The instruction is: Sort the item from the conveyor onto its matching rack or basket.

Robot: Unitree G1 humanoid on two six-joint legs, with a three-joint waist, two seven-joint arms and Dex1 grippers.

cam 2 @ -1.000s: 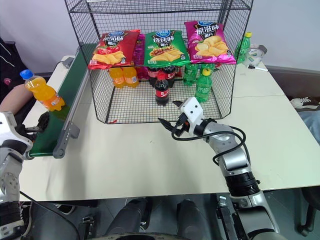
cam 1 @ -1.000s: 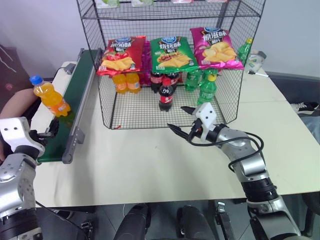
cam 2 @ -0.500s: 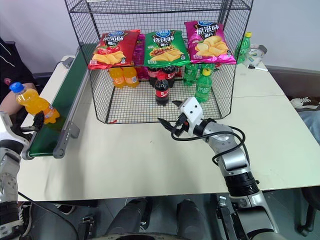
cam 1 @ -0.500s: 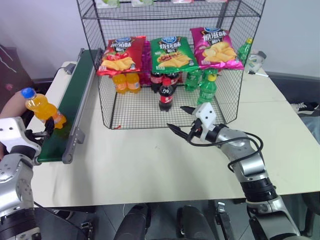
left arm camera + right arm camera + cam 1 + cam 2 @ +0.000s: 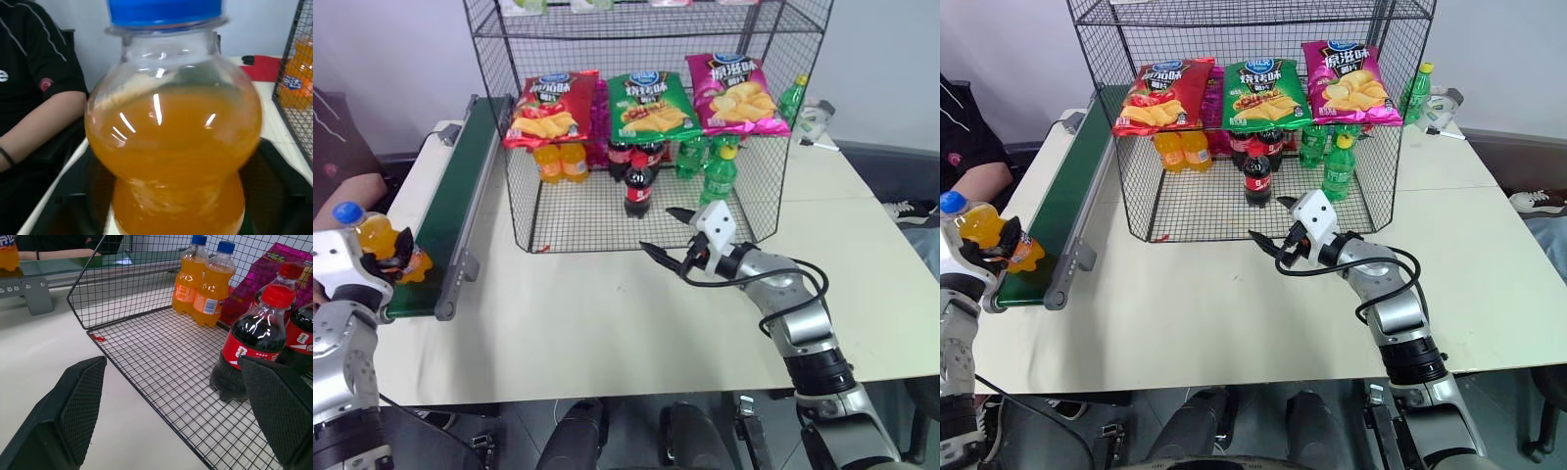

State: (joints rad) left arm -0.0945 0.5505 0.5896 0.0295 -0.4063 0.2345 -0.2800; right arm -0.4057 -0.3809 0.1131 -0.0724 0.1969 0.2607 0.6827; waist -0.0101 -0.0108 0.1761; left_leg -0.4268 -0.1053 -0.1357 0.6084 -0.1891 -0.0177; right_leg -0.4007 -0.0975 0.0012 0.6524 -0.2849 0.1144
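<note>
The item, a small orange soda bottle (image 5: pixel 374 235) with a blue cap, stands tilted at the near end of the dark green conveyor (image 5: pixel 460 181). My left gripper (image 5: pixel 399 257) is closing around the bottle, black fingers across its lower half. In the left wrist view the bottle (image 5: pixel 171 147) sits right up against the camera. The black wire rack (image 5: pixel 607 211) stands mid-table with red, green and pink chip bags hung on its front. My right gripper (image 5: pixel 658 230) hovers open and holds nothing just before the rack's front edge, its two fingers (image 5: pixel 73 406) wide apart.
Inside the rack stand two orange soda bottles (image 5: pixel 203 284), cola bottles (image 5: pixel 638 186) and green bottles (image 5: pixel 717 176). Another green bottle (image 5: pixel 792 96) stands on the table at back right. A person's arm (image 5: pixel 352 186) rests left of the conveyor.
The orange soda bottle has travelled down the belt to its near end. My left gripper has begun closing around the bottle. The right arm has kept still.
</note>
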